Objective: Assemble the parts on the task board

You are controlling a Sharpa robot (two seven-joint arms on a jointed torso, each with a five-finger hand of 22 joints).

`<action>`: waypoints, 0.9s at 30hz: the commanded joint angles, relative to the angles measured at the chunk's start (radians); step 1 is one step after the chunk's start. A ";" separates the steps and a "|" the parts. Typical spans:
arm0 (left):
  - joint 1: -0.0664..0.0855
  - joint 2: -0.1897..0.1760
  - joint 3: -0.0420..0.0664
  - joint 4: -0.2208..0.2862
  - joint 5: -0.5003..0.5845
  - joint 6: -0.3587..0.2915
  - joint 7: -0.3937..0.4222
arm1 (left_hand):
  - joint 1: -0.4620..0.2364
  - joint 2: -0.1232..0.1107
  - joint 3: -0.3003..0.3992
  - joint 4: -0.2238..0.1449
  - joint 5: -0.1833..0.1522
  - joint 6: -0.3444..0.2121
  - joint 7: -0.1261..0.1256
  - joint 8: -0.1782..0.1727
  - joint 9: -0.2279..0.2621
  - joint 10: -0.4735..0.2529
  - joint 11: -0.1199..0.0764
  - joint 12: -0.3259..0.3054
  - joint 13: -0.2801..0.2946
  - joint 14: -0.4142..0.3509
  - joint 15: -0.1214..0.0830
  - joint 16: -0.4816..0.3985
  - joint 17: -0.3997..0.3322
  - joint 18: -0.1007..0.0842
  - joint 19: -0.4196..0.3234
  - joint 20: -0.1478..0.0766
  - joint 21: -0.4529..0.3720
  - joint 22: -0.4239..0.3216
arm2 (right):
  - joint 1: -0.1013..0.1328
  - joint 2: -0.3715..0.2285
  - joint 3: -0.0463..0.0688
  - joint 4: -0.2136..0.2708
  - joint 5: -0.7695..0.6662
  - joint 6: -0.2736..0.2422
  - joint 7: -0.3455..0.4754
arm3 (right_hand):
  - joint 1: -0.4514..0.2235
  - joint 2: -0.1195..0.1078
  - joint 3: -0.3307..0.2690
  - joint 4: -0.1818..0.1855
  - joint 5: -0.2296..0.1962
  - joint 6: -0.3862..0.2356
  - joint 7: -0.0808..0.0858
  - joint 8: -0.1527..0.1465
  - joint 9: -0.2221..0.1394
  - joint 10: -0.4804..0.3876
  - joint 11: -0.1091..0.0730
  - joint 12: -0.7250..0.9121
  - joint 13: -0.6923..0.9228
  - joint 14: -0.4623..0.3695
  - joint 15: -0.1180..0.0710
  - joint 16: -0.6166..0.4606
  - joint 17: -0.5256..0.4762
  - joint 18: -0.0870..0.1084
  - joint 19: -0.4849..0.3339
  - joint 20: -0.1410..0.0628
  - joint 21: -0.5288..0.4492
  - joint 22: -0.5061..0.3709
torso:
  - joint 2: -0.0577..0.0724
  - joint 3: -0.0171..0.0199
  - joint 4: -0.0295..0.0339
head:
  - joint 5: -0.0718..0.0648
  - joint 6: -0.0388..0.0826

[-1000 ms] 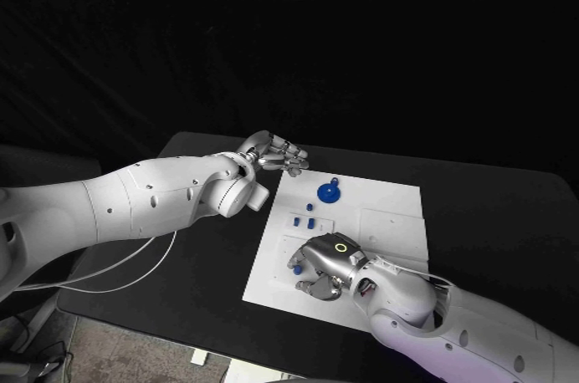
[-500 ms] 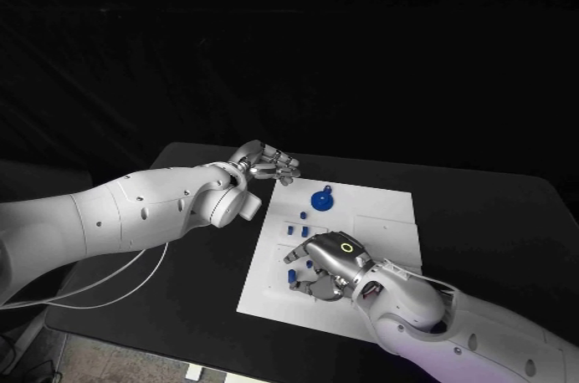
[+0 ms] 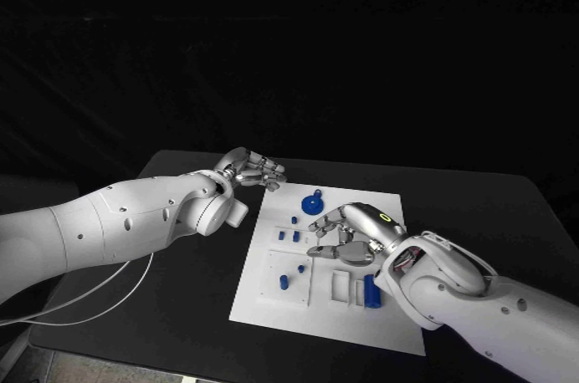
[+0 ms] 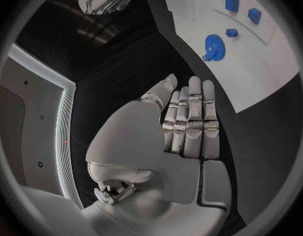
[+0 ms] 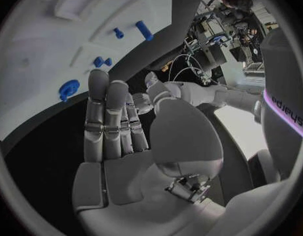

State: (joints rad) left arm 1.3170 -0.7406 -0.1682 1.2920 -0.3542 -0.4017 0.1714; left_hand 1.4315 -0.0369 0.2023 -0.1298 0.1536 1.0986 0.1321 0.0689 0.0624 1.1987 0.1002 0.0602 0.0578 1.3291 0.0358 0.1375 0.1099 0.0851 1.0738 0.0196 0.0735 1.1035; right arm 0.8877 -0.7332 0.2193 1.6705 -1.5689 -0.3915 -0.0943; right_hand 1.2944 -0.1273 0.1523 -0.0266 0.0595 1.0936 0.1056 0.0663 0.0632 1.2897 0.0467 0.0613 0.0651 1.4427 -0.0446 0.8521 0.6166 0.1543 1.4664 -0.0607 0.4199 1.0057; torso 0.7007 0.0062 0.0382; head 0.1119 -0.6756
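Observation:
The white task board (image 3: 316, 320) lies in the middle of the black table. A blue gear (image 3: 311, 204) stands near its far edge, with small blue parts (image 3: 294, 222) just in front of it. Two more small blue parts (image 3: 284, 283) sit at the board's left, and a long blue peg (image 3: 371, 289) lies at the near right. My right hand (image 3: 350, 237) hovers over the board's centre and holds nothing; its fingers (image 5: 105, 115) are extended. My left hand (image 3: 251, 167) hangs past the board's far left corner with straight fingers (image 4: 190, 118) and nothing in it.
Black table (image 3: 181, 299) surrounds the board on all sides. The left wrist view has the gear (image 4: 215, 46) and blue parts (image 4: 254, 15) on the board (image 4: 269, 63). In the right wrist view the gear (image 5: 69, 89) and a blue peg (image 5: 144, 30) lie ahead.
The camera has shifted. My right hand lifted off the board's near left part and moved to its centre, uncovering small blue parts and the long peg. My left hand stays by the far corner.

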 commanded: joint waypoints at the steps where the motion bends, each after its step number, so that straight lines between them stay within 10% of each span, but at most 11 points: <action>1: 0.000 -0.001 -0.002 0.000 0.011 0.009 0.011 | -0.005 0.005 -0.001 -0.001 0.002 -0.004 -0.001 -0.005 0.002 -0.007 -0.003 0.001 0.000 0.002 0.006 -0.003 0.001 -0.007 -0.002 0.002 -0.006 -0.001 | 0.009 -0.037 0.008 0.006 0.177 0.045 0.000 | 0.004 0.012 0.012 -0.009 0.002 0.013 -0.007 -0.003 0.001 0.092 -0.026 0.005 0.010 0.000 -0.017 0.007 0.005 -0.020 0.039 -0.016 0.022 0.013 | -0.002 0.0018 -0.0017 | -0.011 0.002; 3: -0.001 -0.003 -0.005 0.000 0.012 0.009 0.014 | -0.005 0.005 -0.001 -0.001 0.002 -0.004 -0.001 -0.005 0.002 -0.007 -0.003 0.001 0.000 0.002 0.006 -0.003 0.001 -0.007 -0.002 0.002 -0.006 -0.001 | 0.017 -0.065 0.013 0.005 0.230 0.062 -0.015 | 0.003 0.015 -0.002 -0.020 0.005 0.041 -0.021 -0.005 0.001 0.210 -0.063 0.031 0.084 -0.001 -0.041 0.010 0.013 -0.048 0.039 -0.043 0.063 0.038 | -0.004 0.0031 -0.0038 | -0.017 0.002; 8: -0.004 -0.007 -0.008 -0.002 0.018 0.007 0.023 | -0.005 0.005 -0.001 -0.001 0.002 -0.004 -0.001 -0.005 0.002 -0.007 -0.003 0.001 0.000 0.002 0.006 -0.003 0.001 -0.007 -0.002 0.002 -0.006 -0.001 | 0.036 -0.129 0.018 -0.013 0.375 0.153 -0.087 | -0.040 0.037 -0.057 -0.015 0.041 0.055 -0.029 -0.004 0.006 0.147 -0.076 0.237 0.512 -0.004 -0.053 0.027 0.057 -0.071 0.038 -0.058 0.135 0.097 | -0.011 0.0055 -0.0102 | -0.035 -0.004; 15: -0.012 -0.013 -0.011 -0.004 0.026 0.003 0.033 | -0.006 0.004 -0.003 0.002 0.001 -0.004 -0.001 -0.005 0.002 -0.005 -0.004 0.001 0.000 0.003 0.005 -0.003 0.001 -0.008 0.000 0.002 -0.006 -0.011 | 0.045 -0.197 0.017 -0.025 0.501 0.279 -0.237 | -0.062 0.012 0.029 0.114 0.056 0.097 -0.049 -0.003 0.044 0.064 -0.085 0.800 1.066 -0.014 -0.055 0.157 0.280 -0.073 0.038 -0.061 0.290 0.230 | -0.021 0.0110 -0.0198 | -0.061 -0.016; 27: -0.023 -0.018 -0.012 0.000 0.037 0.004 0.049 | -0.014 0.002 -0.006 0.011 0.000 -0.006 -0.002 -0.005 0.002 -0.006 -0.004 0.001 0.000 0.003 0.006 -0.003 0.002 -0.009 0.004 0.003 -0.007 -0.034 | 0.046 -0.239 -0.025 0.020 0.603 0.410 -0.546 | -0.147 0.007 0.049 0.138 0.013 0.063 -0.043 -0.002 0.067 0.090 -0.079 0.920 1.177 -0.002 -0.050 0.208 0.379 -0.075 0.043 -0.055 0.329 0.280 | -0.036 0.0136 -0.0348 | -0.078 -0.036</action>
State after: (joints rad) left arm 1.2945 -0.7596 -0.1812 1.2890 -0.3313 -0.4023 0.1952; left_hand 1.4271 -0.0324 0.1959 -0.1235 0.1536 1.0985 0.1321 0.0689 0.0625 1.1988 0.1001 0.0601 0.0578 1.3292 0.0359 0.1375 0.1110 0.0851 1.0738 0.0196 0.0735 1.0707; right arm 0.9341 -0.9705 0.1942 1.6829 -1.0221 -0.0555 -0.5141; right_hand 1.1555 -0.1214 0.2054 0.1109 0.0697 1.1622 0.0640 0.0659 0.1299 1.3760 -0.0357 0.9782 1.2401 1.4349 -0.0968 1.0551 0.9939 0.0923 1.4651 -0.1165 0.7453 1.2852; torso 0.6685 0.0196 0.0085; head 0.0368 -0.7084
